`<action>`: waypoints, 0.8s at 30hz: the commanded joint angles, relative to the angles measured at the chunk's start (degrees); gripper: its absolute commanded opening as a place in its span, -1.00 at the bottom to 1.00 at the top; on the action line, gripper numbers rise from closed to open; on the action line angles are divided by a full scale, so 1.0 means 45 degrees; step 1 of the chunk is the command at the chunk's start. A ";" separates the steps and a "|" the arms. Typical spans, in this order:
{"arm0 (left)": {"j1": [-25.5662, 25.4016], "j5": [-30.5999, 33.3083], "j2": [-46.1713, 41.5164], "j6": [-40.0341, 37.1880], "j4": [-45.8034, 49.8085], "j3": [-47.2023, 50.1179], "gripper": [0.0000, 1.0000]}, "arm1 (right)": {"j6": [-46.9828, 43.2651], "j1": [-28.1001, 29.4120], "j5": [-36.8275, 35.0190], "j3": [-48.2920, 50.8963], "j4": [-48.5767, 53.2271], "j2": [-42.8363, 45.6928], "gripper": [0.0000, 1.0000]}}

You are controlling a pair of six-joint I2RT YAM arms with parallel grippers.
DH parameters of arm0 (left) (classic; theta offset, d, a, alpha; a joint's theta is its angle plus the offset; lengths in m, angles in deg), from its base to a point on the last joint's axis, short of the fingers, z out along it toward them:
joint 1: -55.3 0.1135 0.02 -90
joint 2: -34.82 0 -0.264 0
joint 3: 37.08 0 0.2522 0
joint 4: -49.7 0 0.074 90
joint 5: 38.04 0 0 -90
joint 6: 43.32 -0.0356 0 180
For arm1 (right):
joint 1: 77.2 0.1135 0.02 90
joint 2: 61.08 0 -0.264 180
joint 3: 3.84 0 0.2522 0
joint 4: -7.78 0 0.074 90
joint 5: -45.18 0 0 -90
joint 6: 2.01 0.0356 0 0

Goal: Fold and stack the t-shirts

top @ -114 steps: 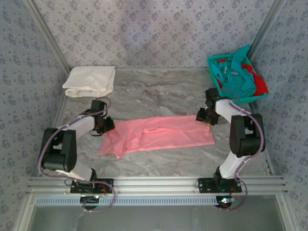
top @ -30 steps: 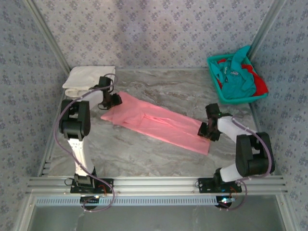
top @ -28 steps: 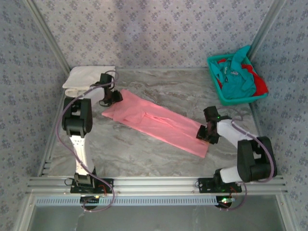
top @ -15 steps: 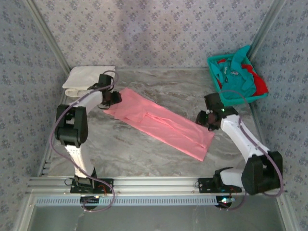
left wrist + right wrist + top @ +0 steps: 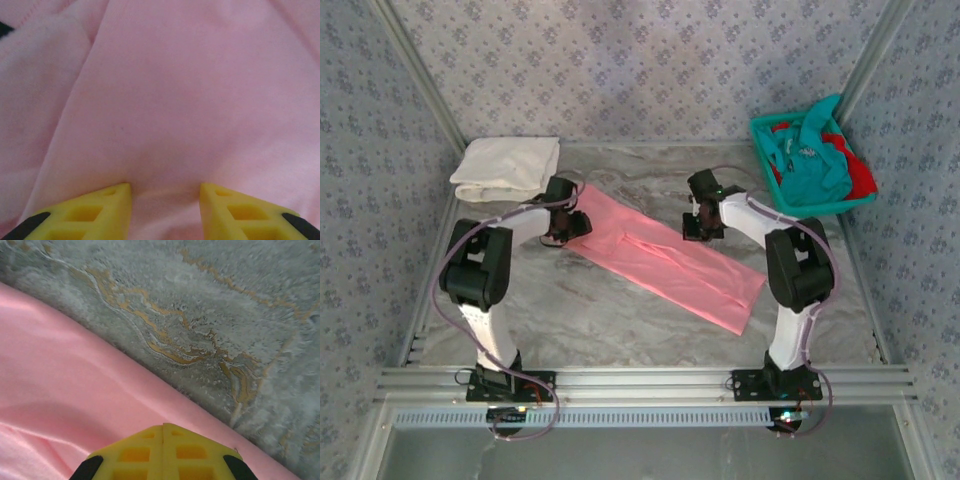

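top view, salmon pink t-shirt (image 5: 660,262): lies flat as a long diagonal strip mid-table, running far-left to near-right.
top view, left gripper (image 5: 563,222): sits on the strip's far-left end.
top view, right gripper (image 5: 700,225): sits at the strip's far edge.
top view, other shirts: cream-white t-shirt (image 5: 508,168) folded in the far-left corner; teal t-shirt (image 5: 812,165) and red t-shirt (image 5: 860,178) heaped in the basket (image 5: 767,165), far right.
left wrist, left gripper (image 5: 165,194): your yellow fingers (image 5: 107,202) stand apart, tips against pink cloth.
right wrist, right gripper (image 5: 163,430): your jaws are closed on the shirt's edge beside the marble table (image 5: 225,305).
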 commanded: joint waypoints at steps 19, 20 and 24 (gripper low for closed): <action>-0.0239 -0.2353 0.9154 -0.2809 0.4476 -1.4631 -0.21 | 0.2189 0.0776 0.1560 0.5078 -0.2309 0.1157 -0.82; -0.0313 -0.2455 0.9812 -0.2854 0.4843 -1.5926 -0.21 | 0.2527 0.0995 0.1628 0.5093 -0.2375 0.1129 -0.80; -0.0442 -0.2965 1.1851 -0.2701 0.5751 -2.0135 -0.21 | 0.3604 0.1539 0.1873 0.5003 -0.3146 0.1088 -0.68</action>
